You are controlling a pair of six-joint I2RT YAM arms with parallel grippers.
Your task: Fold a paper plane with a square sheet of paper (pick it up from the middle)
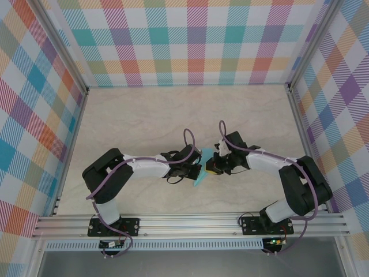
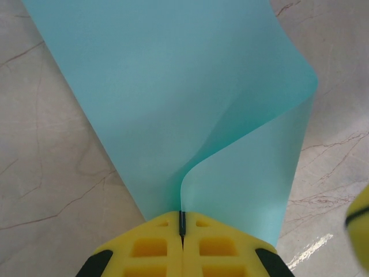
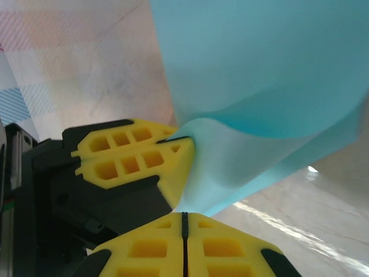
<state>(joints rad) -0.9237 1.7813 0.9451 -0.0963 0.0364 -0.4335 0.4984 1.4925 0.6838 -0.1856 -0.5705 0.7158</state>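
The square sheet of paper (image 2: 173, 86) is seen pinched at its near edge between the closed yellow fingers (image 2: 151, 248) of the left claw (image 2: 182, 222), whose tips are pressed together with only a thin dark seam between them. From the pinch the light-turquoise sheet is spread away over the pale marbled bench (image 2: 52, 190), its left part broad and smooth, its right part curled up and over in a soft, rounded fold. A yellow piece (image 2: 360, 216) crossed by a dark line is caught at the right edge.
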